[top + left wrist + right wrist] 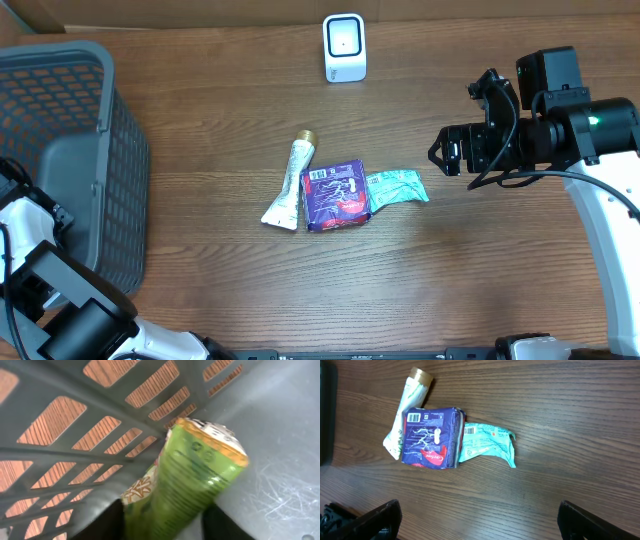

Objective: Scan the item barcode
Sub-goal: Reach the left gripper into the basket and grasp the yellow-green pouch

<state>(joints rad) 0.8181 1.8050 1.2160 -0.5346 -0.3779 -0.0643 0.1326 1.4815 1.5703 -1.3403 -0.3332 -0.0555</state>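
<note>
In the left wrist view, a green snack packet with an orange top edge lies inside the grey basket. My left gripper is closing around its lower end, a dark finger on each side. On the table lie a white tube with a gold cap, a purple pack and a teal packet, barcodes facing up. The white scanner stands at the far edge. My right gripper hovers open to the right of the teal packet, its jaws wide apart over bare wood.
The grey mesh basket fills the left side of the table, and the left arm reaches into it from the near left. The right arm comes in from the right edge.
</note>
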